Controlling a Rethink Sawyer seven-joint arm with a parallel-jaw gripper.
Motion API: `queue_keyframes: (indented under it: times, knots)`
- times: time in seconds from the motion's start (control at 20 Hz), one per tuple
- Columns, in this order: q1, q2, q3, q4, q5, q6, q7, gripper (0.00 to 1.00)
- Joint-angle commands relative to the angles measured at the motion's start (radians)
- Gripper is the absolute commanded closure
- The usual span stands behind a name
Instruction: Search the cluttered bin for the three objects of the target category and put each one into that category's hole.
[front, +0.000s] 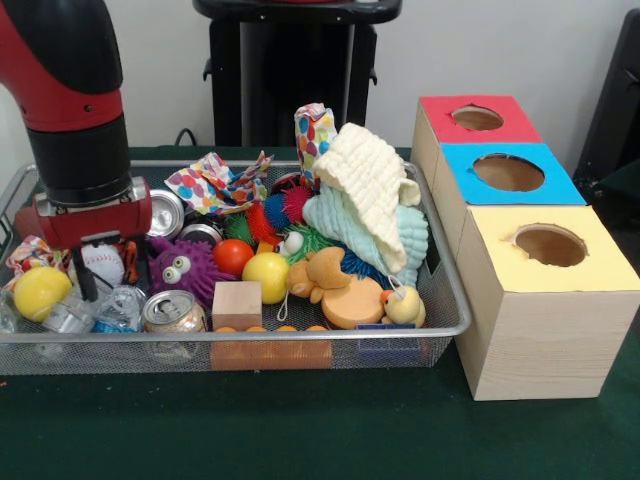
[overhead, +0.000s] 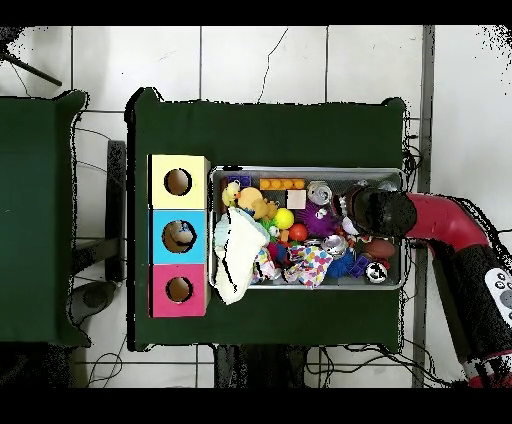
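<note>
My gripper hangs low with its fingers parted and empty above a clear plastic bottle, the baseball just behind them, yellow ball at eight o'clock.

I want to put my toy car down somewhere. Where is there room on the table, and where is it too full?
There is bare green table in front of the wire bin, and more beyond the bin and past the three boxes in the overhead view. The bin is packed with balls, cans and cloths, and the gripper hangs at one end.
</note>
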Motion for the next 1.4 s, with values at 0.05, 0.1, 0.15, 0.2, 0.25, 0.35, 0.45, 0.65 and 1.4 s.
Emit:
queue_keyframes:
  times: [0.05, 0.1, 0.15, 0.2, 0.25, 0.35, 0.45, 0.65, 1.4]
  knots:
    - [0.009, 0.011, 0.039, -0.064, -0.031, 0.057, -0.211, 0.00]
    - [0.007, 0.033, 0.038, -0.069, -0.036, 0.044, -0.209, 0.00]
    - [0.005, 0.048, 0.038, -0.072, -0.038, 0.032, -0.206, 0.00]
    - [0.001, 0.055, 0.037, -0.067, -0.041, 0.018, -0.201, 0.00]
    - [0.001, 0.054, 0.033, -0.059, -0.045, 0.007, -0.191, 0.00]
    - [-0.001, 0.045, 0.027, -0.037, -0.049, -0.012, -0.170, 0.00]
    - [-0.002, 0.041, 0.020, -0.019, -0.053, -0.027, -0.152, 0.00]
    - [-0.005, 0.050, 0.010, -0.003, -0.057, -0.039, -0.133, 0.00]
    - [0.017, 0.113, -0.004, -0.035, -0.081, -0.028, -0.149, 0.00]
